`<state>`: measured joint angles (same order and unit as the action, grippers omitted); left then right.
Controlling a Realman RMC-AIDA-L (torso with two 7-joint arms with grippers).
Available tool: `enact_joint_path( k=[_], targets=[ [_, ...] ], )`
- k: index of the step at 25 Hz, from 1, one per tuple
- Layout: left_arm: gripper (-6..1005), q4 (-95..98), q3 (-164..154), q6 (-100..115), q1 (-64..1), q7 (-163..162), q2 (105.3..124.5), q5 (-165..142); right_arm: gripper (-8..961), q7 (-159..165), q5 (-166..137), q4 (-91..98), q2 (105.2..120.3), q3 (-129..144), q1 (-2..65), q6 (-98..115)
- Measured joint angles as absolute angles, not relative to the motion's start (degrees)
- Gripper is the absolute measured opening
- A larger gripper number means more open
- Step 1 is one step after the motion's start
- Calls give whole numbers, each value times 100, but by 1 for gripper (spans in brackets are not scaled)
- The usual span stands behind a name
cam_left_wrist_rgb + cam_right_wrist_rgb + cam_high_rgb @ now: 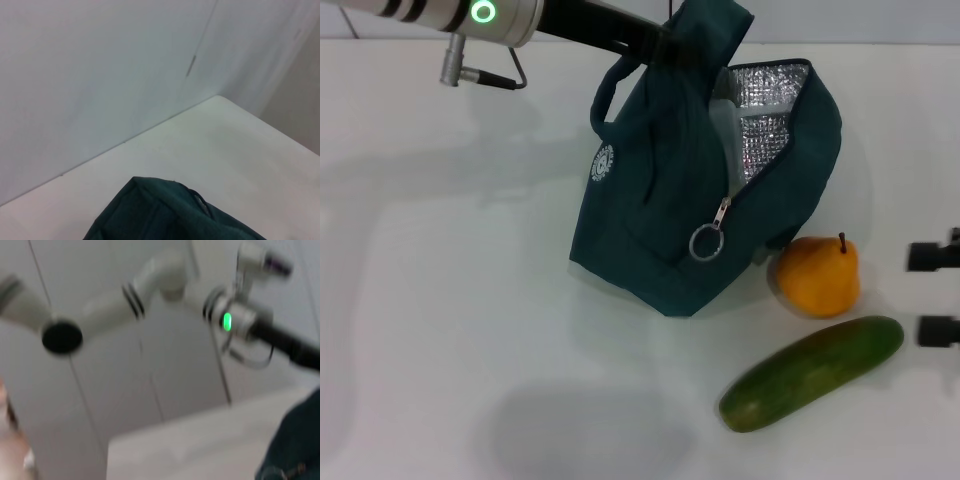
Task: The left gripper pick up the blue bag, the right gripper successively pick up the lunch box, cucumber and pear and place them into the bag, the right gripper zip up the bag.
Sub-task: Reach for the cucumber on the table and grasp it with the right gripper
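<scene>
Nearest me, the cucumber [812,372] is lying on the white table [450,330], with the pear [817,277] just beyond it, beside the blue bag [670,215]. At the right edge my right gripper [936,293] is hovering with its fingers spread, holding nothing. Farther back, my left gripper [665,45] is pinching the bag's top edge, keeping its silver-lined mouth gaping rightward.
</scene>
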<state>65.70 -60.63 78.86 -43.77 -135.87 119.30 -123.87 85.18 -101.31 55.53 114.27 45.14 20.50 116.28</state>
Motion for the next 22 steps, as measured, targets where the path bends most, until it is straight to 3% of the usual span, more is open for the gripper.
enact_joint_path(
  k=[7,15,22],
  targets=[
    [48,6435,-6055,7778,-4330,-13609,11940,-12342,703,9996,-11558,6863,11419,5310,3074,11276],
    [48,6343,-6019,7617,-4334,-13613,11954,-12317,711,10963,-12739,6945,11457,6264,4506,11211],
    [48,6341,-6012,7462,-4339,-13653,11942,-12126,717,11350,-12923,6689,11519,7128,5061,11263]
  ],
)
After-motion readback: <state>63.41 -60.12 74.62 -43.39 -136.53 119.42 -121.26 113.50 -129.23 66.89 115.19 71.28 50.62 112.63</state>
